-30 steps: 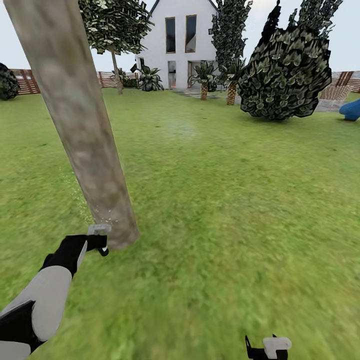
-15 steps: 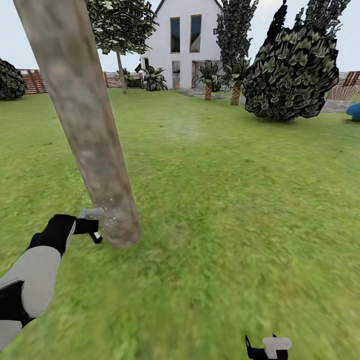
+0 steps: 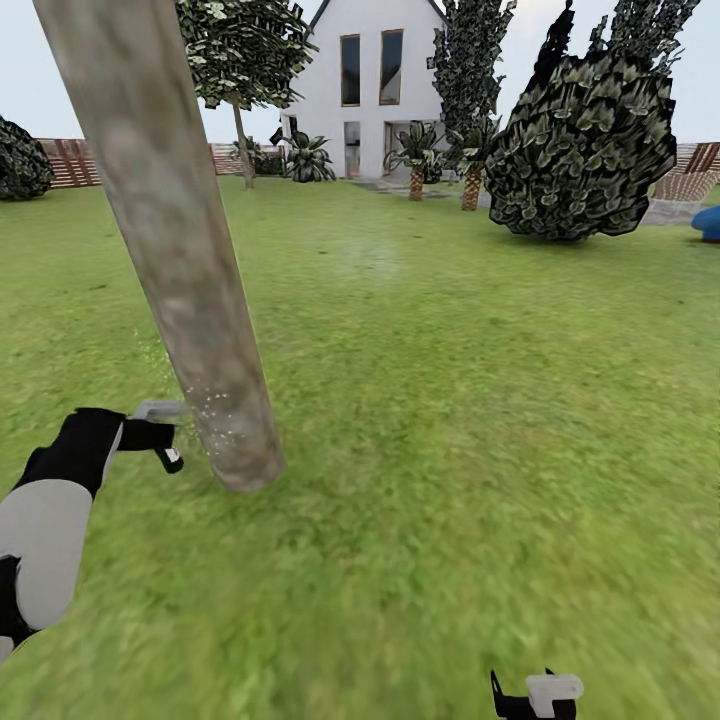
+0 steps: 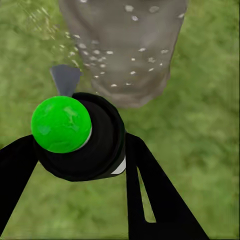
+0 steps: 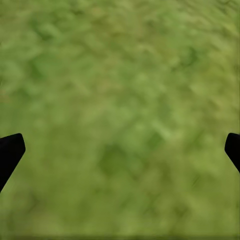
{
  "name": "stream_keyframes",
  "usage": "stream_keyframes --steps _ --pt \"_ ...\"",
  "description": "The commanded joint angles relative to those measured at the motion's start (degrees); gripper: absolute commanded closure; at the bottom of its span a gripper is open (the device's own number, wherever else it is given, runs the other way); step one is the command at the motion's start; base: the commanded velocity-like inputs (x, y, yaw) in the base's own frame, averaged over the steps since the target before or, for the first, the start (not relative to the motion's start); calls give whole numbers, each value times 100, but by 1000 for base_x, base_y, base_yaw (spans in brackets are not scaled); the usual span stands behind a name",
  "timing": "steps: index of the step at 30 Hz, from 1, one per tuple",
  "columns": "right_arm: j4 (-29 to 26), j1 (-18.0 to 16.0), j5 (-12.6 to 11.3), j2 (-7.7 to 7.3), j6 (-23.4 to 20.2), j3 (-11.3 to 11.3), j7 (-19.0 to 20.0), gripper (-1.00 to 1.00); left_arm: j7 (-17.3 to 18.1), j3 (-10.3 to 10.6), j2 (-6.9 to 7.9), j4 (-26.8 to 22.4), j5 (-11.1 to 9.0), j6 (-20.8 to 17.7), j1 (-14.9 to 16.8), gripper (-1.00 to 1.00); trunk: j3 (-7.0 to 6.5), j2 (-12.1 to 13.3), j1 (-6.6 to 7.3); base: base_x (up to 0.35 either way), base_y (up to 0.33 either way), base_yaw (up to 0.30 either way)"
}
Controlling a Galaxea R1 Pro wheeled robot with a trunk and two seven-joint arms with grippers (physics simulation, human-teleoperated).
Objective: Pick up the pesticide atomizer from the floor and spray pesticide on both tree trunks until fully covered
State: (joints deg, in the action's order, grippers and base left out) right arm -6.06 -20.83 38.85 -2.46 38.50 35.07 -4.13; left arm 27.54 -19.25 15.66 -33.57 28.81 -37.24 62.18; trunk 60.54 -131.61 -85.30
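In the left wrist view my left gripper (image 4: 80,145) is shut on the pesticide atomizer (image 4: 75,137), a black bottle with a bright green spot on top. The bottle faces the base of the near tree trunk (image 4: 125,50), which carries white specks of pesticide (image 4: 102,65). In the head view the same left gripper (image 3: 160,440) hovers low, just left of that thick mottled trunk (image 3: 180,250), apart from it. Specks (image 3: 215,420) dot the trunk's lower part. The second tree (image 3: 240,130) stands far back near the house. My right gripper (image 3: 535,695) hangs open over grass (image 5: 120,125).
Grass lawn (image 3: 450,400) stretches ahead and to the right. A large round bush (image 3: 580,150) stands at the back right beside a blue object (image 3: 708,222). The white house (image 3: 365,90), palm-like plants (image 3: 415,150) and wooden fence (image 3: 60,160) line the far side.
My left arm has carried the atomizer leftward and farther out, drawing slightly away from the trunk base. The view shifted a little at first. The right gripper has stayed put.
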Motion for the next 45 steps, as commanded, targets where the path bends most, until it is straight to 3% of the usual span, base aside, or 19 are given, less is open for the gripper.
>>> stream_keyframes --steps 1,2,4,6,8,9,11,15,18,40,45 --pt "0 0 0 0 0 0 0 -100 200 12 -20 -7 1 -3 15 100 0 0 0 0 0 0" --pt "0 0 0 0 0 0 0 -100 265 26 -207 -9 6 -61 98 100 0 0 0 0 0 0" --pt "0 0 0 0 1 5 0 -100 286 32 -398 -14 12 -184 226 100 0 0 0 0 0 0" --pt "0 0 0 -1 1 7 0 -100 294 35 -466 -13 18 -266 446 100 0 0 0 0 0 0" --pt "0 0 0 0 4 7 0 -100 296 34 -396 -44 37 -287 506 100 0 0 0 0 0 0" --pt "0 0 0 0 4 8 0 -100 300 29 -236 -127 35 -296 514 100 0 0 0 0 0 0" --pt "0 0 0 0 2 9 0 -100 304 37 -79 -209 32 -300 493 100 0 0 0 0 0 0" --pt "0 0 0 -1 2 9 0 -100 305 34 -111 -413 22 -304 457 100 0 0 0 0 0 0" --pt "0 0 0 -1 1 9 0 -100 305 47 -241 -431 26 -547 452 100 0 0 0 70 -141 0" --pt "0 0 0 0 0 9 0 -100 277 61 -169 -598 80 -556 418 100 0 0 0 -19 -271 0" --pt "0 0 0 0 0 5 0 -100 257 61 -167 -592 89 -556 411 100 0 0 0 -57 -274 215"
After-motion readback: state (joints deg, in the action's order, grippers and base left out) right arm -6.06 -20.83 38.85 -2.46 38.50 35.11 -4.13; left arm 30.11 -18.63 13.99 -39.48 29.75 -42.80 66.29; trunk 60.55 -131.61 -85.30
